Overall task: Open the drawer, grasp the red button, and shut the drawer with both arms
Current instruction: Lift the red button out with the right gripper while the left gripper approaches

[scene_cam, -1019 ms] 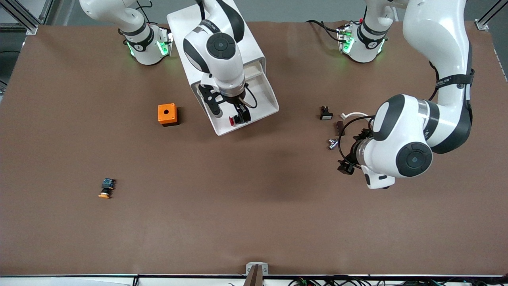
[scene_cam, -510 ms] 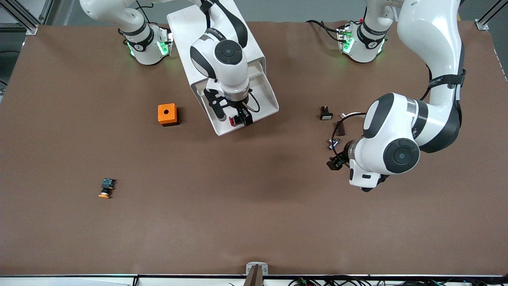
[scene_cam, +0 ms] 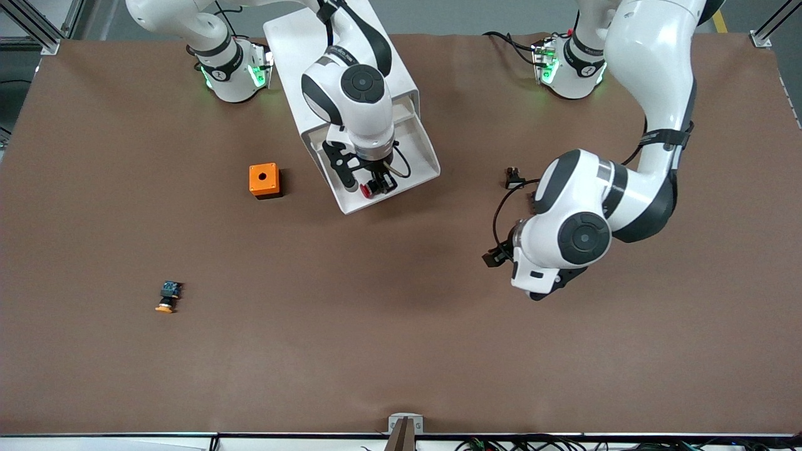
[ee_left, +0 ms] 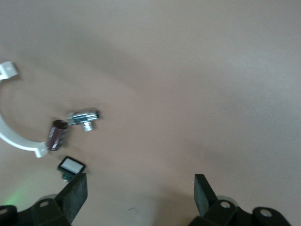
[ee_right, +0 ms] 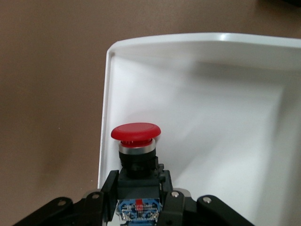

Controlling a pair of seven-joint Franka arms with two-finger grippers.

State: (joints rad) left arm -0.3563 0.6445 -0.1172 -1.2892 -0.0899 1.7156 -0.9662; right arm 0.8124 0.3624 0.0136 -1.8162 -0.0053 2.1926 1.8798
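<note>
Two fingers of the right gripper [ee_right: 136, 197] pinched the button [ee_right: 136, 146] above the open drawer [scene_cam: 410, 147]. A straight lift seemed best. The left gripper [ee_left: 138, 197] hovered over the table [scene_cam: 401, 351], fingers spread.

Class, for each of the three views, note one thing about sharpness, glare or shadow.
Front view: even light, sharp; soft shadows on the table below both arms. Left wrist view: fairly sharp, small parts clear; the open left claw is over bare table. Right wrist view: crisp on the button gripped by the right claw; a bright highlight runs along the drawer rim.
</note>
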